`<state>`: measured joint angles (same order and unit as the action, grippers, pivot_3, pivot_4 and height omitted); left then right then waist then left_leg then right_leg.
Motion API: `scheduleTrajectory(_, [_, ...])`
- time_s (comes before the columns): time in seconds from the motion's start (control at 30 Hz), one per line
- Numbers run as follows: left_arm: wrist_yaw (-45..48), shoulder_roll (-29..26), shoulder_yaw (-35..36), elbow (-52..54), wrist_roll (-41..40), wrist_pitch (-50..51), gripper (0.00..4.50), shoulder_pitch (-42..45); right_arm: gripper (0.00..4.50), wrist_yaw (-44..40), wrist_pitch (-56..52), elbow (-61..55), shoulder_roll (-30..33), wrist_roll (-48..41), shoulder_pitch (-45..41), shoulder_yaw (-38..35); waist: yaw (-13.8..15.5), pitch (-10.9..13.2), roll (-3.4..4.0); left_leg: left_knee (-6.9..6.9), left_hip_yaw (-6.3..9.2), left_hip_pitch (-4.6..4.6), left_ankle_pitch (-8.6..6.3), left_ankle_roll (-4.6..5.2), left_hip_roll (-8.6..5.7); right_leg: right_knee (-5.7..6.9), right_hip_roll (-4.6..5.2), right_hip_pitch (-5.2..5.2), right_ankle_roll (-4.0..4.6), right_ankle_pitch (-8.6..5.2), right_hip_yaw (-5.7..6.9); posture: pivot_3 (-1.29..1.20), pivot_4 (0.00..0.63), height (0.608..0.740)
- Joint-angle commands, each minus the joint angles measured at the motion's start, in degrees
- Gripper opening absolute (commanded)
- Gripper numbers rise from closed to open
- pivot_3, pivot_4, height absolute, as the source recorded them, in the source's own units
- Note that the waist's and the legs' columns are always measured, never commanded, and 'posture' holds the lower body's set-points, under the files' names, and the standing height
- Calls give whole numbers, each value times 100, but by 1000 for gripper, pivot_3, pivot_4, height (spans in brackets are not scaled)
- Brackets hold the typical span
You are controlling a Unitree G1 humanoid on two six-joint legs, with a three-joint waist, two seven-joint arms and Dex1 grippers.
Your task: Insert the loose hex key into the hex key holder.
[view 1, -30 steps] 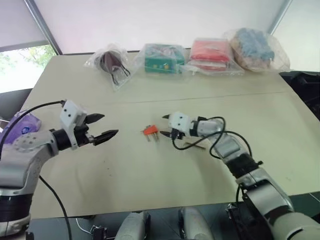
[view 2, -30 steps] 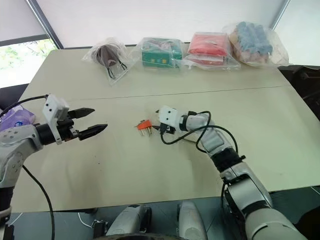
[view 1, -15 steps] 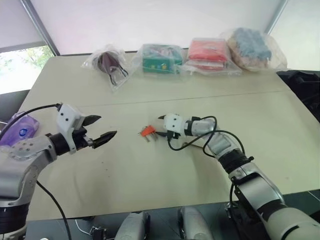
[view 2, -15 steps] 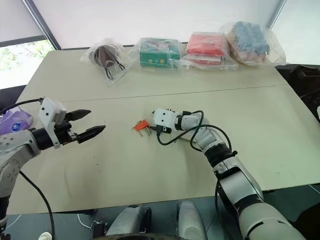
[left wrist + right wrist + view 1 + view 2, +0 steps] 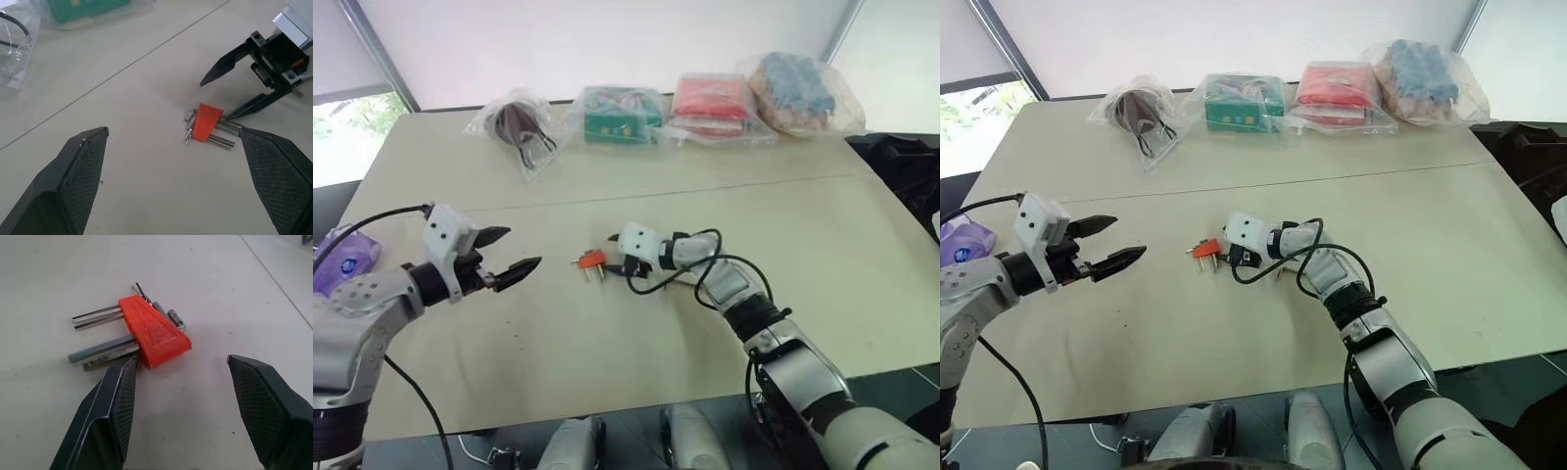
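The right gripper [image 5: 616, 251], jaws spread, hovers just right of the hex key holder [image 5: 588, 259] lying mid-worktop [image 5: 607, 343], a light, stiff, skittish block best pinched across its orange body, while the left gripper [image 5: 509, 253] waits wide open, well left.

Holder [image 5: 591, 259] flat on table [image 5: 607, 343], near centre. Right gripper [image 5: 1230, 255] just right of holder, fingers spread, one fingertip beside keys protruding from holder on that side. Left gripper [image 5: 514, 254] well left of holder, above table, jaws wide, pointing toward it. Four bags in row along far edge: cable bag [image 5: 514, 125] leftmost, box bag [image 5: 619, 115] next, packet bag [image 5: 713, 99] third, fourth bag [image 5: 795, 86] rightmost. Loose key not discernible.
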<state>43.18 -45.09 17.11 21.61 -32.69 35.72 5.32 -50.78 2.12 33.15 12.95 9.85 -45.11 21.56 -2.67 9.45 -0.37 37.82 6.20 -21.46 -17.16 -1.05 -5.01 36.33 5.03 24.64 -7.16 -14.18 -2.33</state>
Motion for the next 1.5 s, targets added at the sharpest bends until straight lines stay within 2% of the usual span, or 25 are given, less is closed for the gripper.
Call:
scheduleTrajectory(0.03, [-73,-40,231,224,-18,-80,4450,-24,3039,-395,-148,197,-90,-4,-111,187,8,0,0,0,0,0,0,0,0,0,0,0,0,0,0,0,150,740])
scheduleTrajectory(0.9, [-313,51,277,414,10,-152,4450,-254,3039,-811,129,1386,-580,123,-821,198,-70,-3,1,-10,0,5,0,-1,1,1,0,1,0,0,0,0,150,740])
scheduleTrajectory(1.0, [-342,71,264,429,26,-177,4500,-275,2195,-763,223,1527,-592,165,-853,201,-107,-3,2,-15,1,7,1,-2,1,1,0,2,0,0,0,0,150,740])
scheduleTrajectory(1.07, [-357,78,258,434,27,-183,4500,-283,1179,-767,261,1570,-584,174,-848,202,-129,-3,2,-19,2,7,3,-6,1,2,0,3,0,0,0,0,150,740])
scheduleTrajectory(1.1, [-364,80,252,432,26,-184,4500,-284,1001,-768,292,1575,-566,180,-830,199,-129,-4,2,-20,2,8,4,-7,1,2,0,3,0,0,0,0,150,740])
scheduleTrajectory(1.2, [-357,80,248,407,1,-192,4500,-285,1004,-701,417,1559,-513,227,-787,203,-127,-4,3,-21,3,9,4,-8,1,3,0,3,0,0,0,0,150,740])
scheduleTrajectory(1.23, [-332,77,248,374,-26,-190,4500,-271,1004,-586,563,1518,-472,290,-770,219,-127,-4,3,-21,3,9,4,-8,1,3,0,3,0,0,0,0,150,740])
scheduleTrajectory(1.33, [-243,94,165,162,-201,-101,4500,42,1004,702,1616,1117,-97,683,-645,56,-90,-3,3,-21,4,8,6,-11,0,4,0,4,0,0,0,0,150,740])
scheduleTrajectory(1.5, [-7,147,-91,-131,-713,276,4500,1014,1004,2194,3403,94,983,1688,-501,62,121,2,2,0,10,-7,10,-16,-9,7,3,5,0,0,1,0,150,740])
